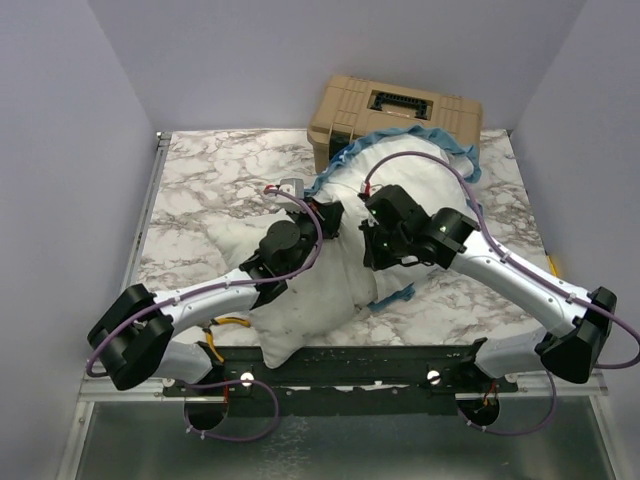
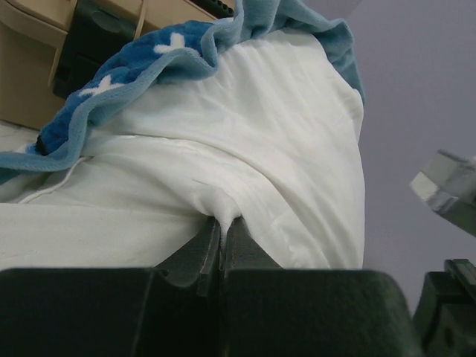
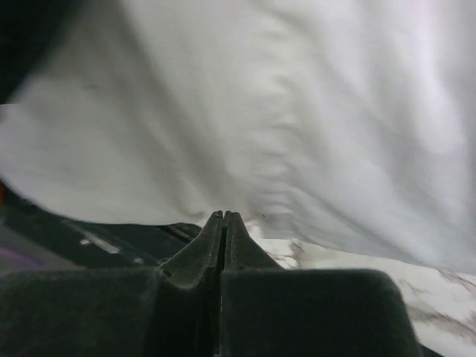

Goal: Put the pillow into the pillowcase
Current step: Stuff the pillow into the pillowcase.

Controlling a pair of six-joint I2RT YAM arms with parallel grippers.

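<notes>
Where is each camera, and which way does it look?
Top: above, behind, looking down on marble table, plump white pillow, both arms.
Left wrist: on left arm, facing blue-frilled white pillowcase; shut left gripper pinches it.
Right wrist: on right arm, facing white cloth; right gripper shut.
Top and left wrist share the tan plastic case.

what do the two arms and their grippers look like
Both the left arm and the right arm have white tubular links between chunky black joint housings. A lavender cable loops along each, with short yellow wires near the base. The left gripper and the right gripper have dark, matte fingers that taper to narrow wedge tips.
</notes>
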